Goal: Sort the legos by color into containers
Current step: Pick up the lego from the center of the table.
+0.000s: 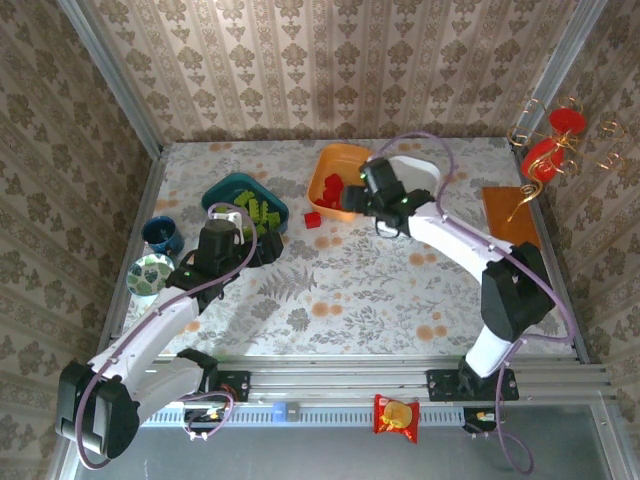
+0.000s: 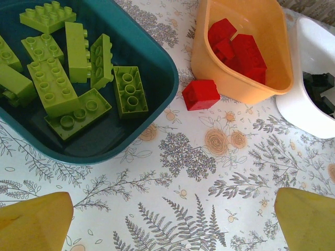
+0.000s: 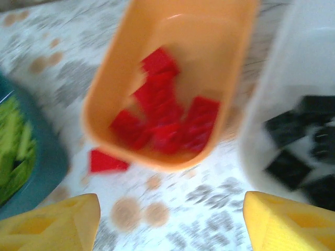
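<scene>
**Q:** Where are the legos?

**A:** The green bricks (image 2: 63, 78) lie loose in the teal tub (image 2: 157, 104). The red bricks (image 2: 238, 49) are heaped in the orange tub (image 2: 209, 68). The black bricks (image 2: 319, 89) are in the white tub (image 2: 298, 112). One stray red brick (image 2: 200, 94) sits on the bare tabletop (image 2: 209, 172), between the teal and orange tubs and just beside the orange one. I cannot tell whether it touches.

**Q:** And the tubs themselves?

**A:** All three are on the far half of the tabletop. The teal tub is left of centre. The orange and white tubs stand side by side near the far edge, with the white one to the right.

**Q:** The claws?

**A:** The left gripper (image 2: 172, 225) hangs over the tabletop just on the near side of the teal tub. Its jaws are spread wide with nothing between them. The right gripper (image 3: 170, 225) is above the tabletop on the near side of the orange and white tubs. Its jaws are also well apart and empty. The right wrist view is blurred.

**Q:** Anything else?

**A:** A dark blue cup (image 1: 160, 233) and a green patterned dish (image 1: 150, 272) stand near the left edge. A brown board (image 1: 510, 213) lies at the right edge.
</scene>
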Controlling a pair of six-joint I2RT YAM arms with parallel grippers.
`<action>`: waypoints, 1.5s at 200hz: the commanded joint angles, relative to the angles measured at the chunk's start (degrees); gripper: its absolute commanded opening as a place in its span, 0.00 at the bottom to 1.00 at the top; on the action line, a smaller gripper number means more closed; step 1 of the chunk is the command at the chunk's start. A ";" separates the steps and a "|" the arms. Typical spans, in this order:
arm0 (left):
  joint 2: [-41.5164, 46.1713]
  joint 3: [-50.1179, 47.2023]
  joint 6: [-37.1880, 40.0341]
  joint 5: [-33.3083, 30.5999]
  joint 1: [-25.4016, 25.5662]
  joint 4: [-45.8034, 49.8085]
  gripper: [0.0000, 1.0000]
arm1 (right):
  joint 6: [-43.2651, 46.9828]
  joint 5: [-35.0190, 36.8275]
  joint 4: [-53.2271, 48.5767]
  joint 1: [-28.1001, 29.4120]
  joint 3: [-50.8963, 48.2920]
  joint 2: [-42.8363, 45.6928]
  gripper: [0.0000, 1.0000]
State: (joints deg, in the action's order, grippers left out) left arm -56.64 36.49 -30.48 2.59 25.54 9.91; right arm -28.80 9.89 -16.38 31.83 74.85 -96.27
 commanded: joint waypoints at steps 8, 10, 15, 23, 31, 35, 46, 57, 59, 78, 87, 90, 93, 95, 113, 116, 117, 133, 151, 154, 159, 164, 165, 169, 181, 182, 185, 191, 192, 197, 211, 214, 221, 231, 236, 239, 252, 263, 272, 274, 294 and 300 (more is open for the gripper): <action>0.74 0.60 -0.74 -0.70 0.27 0.70 1.00 | 4.53 2.10 4.66 7.16 -3.57 -1.62 0.75; 0.74 0.60 -0.73 -0.73 0.29 0.69 1.00 | 4.76 2.14 4.79 7.58 -3.57 -2.10 0.75; 0.70 0.60 -0.75 -0.66 0.26 0.68 1.00 | 5.05 2.15 4.86 8.49 -3.38 -3.31 0.75; 0.65 0.60 -0.76 -0.57 0.27 0.70 1.00 | 4.78 2.05 4.62 9.47 -2.58 -5.50 0.75; 0.66 0.60 -0.74 -0.52 0.27 0.72 1.00 | 3.93 1.69 4.57 9.95 -1.69 -7.71 0.76; 0.66 0.60 -0.72 -0.48 0.30 0.72 1.00 | 3.50 1.55 4.87 10.14 -1.34 -8.79 0.75; 0.66 0.60 -0.88 -0.41 0.28 0.78 1.00 | 2.28 1.54 6.05 10.38 -0.43 -11.47 0.76; 0.74 0.60 -0.81 -0.39 0.27 0.82 1.00 | 1.53 1.83 7.25 10.53 0.75 -14.03 0.76; 0.74 0.60 -0.81 -0.39 0.29 0.88 1.00 | 1.43 1.87 7.42 10.48 1.09 -14.45 0.76; 0.82 0.42 -0.90 -0.30 0.30 0.98 1.00 | 1.11 2.04 8.68 10.53 4.42 -18.76 0.76; 0.88 0.42 -0.90 -0.30 0.29 1.12 1.00 | 1.11 2.70 8.89 10.53 6.14 -20.77 0.76; 0.91 0.42 -0.88 -0.30 0.30 1.19 1.00 | 1.05 3.09 8.83 10.50 6.71 -21.37 0.76; 0.92 0.42 -0.82 -0.30 0.27 1.24 1.00 | 1.03 3.34 8.75 10.52 7.24 -22.00 0.76; 0.92 0.42 -0.79 -0.30 0.29 1.25 1.00 | 0.98 3.61 8.69 10.48 7.59 -22.38 0.76; 1.18 0.34 -0.72 -0.44 0.27 1.57 1.00 | 0.16 6.12 8.11 10.53 10.41 -25.27 0.76; 1.23 0.34 -0.72 -0.48 0.29 1.60 1.00 | -0.12 6.56 8.04 10.53 10.82 -25.80 0.76; 1.25 0.34 -0.72 -0.48 0.25 1.60 1.00 | -0.21 6.73 8.04 10.53 10.97 -25.94 0.76; 1.36 0.25 -0.58 -0.48 0.25 1.76 1.00 | -1.57 9.02 7.50 10.53 12.79 -27.89 0.76; 1.40 0.25 -0.46 -0.39 0.26 1.93 1.00 | -3.00 11.48 6.03 10.51 14.86 -30.02 0.76; 1.44 0.33 -0.46 -0.36 0.29 1.95 1.00 | -3.16 11.85 5.87 10.53 15.22 -30.33 0.76; 1.49 0.31 -0.46 -0.31 0.30 1.96 1.00 | -3.40 12.35 5.38 10.53 15.74 -30.82 0.75; 1.53 0.25 -0.46 -0.31 0.22 1.97 1.00 | -3.60 12.83 4.92 10.53 16.33 -31.34 0.75; 1.53 0.25 -0.41 -0.30 0.21 2.01 1.00 | -3.62 12.94 4.81 10.53 16.35 -31.43 0.75; 1.58 0.25 -0.52 -0.30 0.18 1.97 1.00 | -3.84 13.36 4.45 10.48 16.78 -31.79 0.75; 1.64 0.17 -0.44 -0.22 0.17 2.04 1.00 | -4.07 14.21 4.19 10.51 17.57 -32.77 0.75; 1.68 0.16 -0.45 -0.22 0.15 2.04 1.00 | -4.07 14.20 4.22 10.52 17.63 -32.85 0.74; 1.75 0.16 -0.41 -0.22 0.13 2.02 1.00 | -4.07 14.28 4.34 10.53 17.76 -33.03 0.74; 1.77 0.16 -0.51 -0.17 0.09 1.99 1.00 | -4.16 14.41 4.62 10.53 18.03 -33.27 0.74; 1.79 0.12 -0.49 -0.15 0.06 1.97 1.00 | -4.16 14.39 4.70 10.48 18.04 -33.36 0.74; 1.80 0.07 -0.46 -0.13 0.07 1.96 1.00 | -4.16 14.37 5.02 10.53 18.19 -33.73 0.73; 1.71 -0.07 -0.46 0.11 0.12 1.84 1.00 | -4.26 14.35 6.43 10.48 18.32 -34.28 0.71; 1.63 -0.10 -0.50 0.13 0.10 1.79 1.00 | -4.33 14.30 6.74 10.48 18.38 -34.40 0.71; 1.51 -0.10 -0.56 0.22 0.07 1.80 1.00 | -4.42 14.23 7.36 10.51 18.44 -34.66 0.70; 1.32 -0.10 -0.50 0.31 0.07 1.78 1.00 | -4.56 14.15 7.97 10.51 18.61 -35.10 0.69; 1.27 -0.10 -0.57 0.31 0.10 1.79 1.00 | -4.60 14.23 8.16 10.47 18.81 -35.35 0.68; 1.19 -0.10 -0.55 0.32 0.12 1.78 1.00 | -4.68 14.33 8.22 10.46 18.99 -35.55 0.67; 1.08 -0.10 -0.55 0.40 0.12 1.69 1.00 | -4.86 14.64 7.79 10.56 20.05 -36.24 0.66; 0.94 -0.05 -0.55 0.63 0.12 1.47 1.00 | -4.69 14.64 8.05 10.55 20.48 -36.53 0.65; 0.77 -0.02 -0.50 0.71 0.08 1.43 1.00 | -4.61 14.79 7.83 10.59 21.11 -36.77 0.64; 0.75 -0.02 -0.53 0.72 0.11 1.43 1.00 | -4.56 14.80 7.74 10.54 21.21 -36.86 0.64; 0.35 0.16 -0.48 0.84 0.12 1.25 1.00 | -4.35 14.66 6.62 10.50 22.26 -37.37 0.57; 0.26 0.08 -0.46 0.84 0.08 1.16 1.00 | -4.27 14.63 6.71 10.54 22.07 -37.25 0.54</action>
State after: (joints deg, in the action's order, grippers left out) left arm -55.88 36.49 -30.48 2.83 25.52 11.18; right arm -32.25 22.61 -9.15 42.52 95.39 -132.25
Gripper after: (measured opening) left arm 0.998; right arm 0.579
